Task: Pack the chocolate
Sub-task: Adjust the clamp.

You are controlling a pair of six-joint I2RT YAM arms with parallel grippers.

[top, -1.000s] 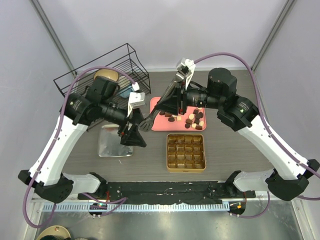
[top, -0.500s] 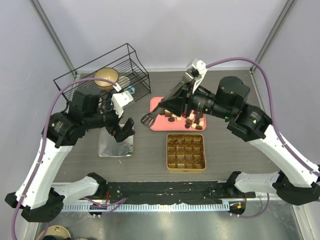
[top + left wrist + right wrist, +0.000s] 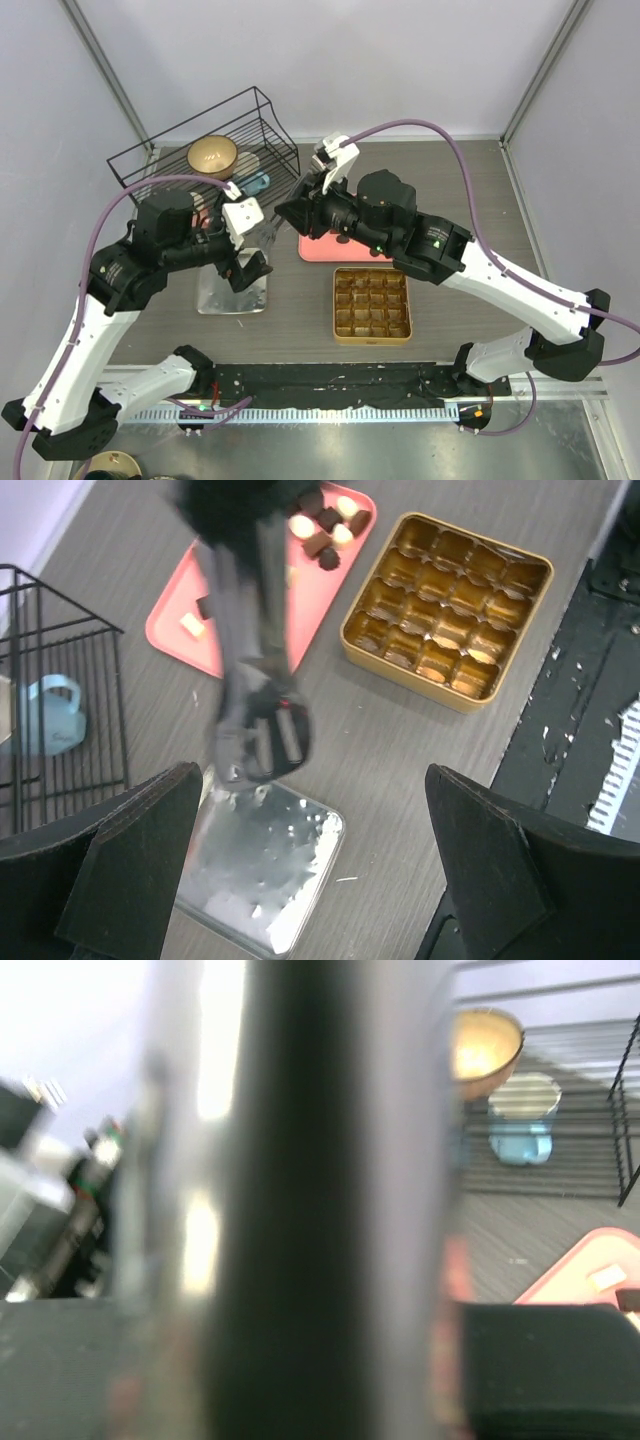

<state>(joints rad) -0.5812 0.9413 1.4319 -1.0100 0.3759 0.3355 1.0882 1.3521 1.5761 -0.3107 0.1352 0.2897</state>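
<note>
The chocolate (image 3: 325, 530) lies as small brown and cream pieces on the pink tray (image 3: 180, 640); in the top view my right arm hides it. The gold gridded tin (image 3: 372, 304) (image 3: 447, 610) stands empty. My right gripper (image 3: 297, 212) (image 3: 310, 1360) is shut on metal tongs (image 3: 255, 730) (image 3: 268, 233), whose grey tips hang over the far corner of a silver lid (image 3: 265, 875). The blurred tong handle fills the right wrist view. My left gripper (image 3: 250, 270) (image 3: 310, 810) stands wide open above the lid, holding nothing.
A black wire basket (image 3: 210, 140) at the back left holds a gold bowl (image 3: 212, 155) (image 3: 487, 1045) and a light blue cup (image 3: 255, 183) (image 3: 520, 1130). The silver lid (image 3: 232, 290) lies left of the tin.
My right arm has swung left with the tongs, from over the pink tray to the lid's far corner. My left gripper has stayed wide open and shifted a little to the left.
</note>
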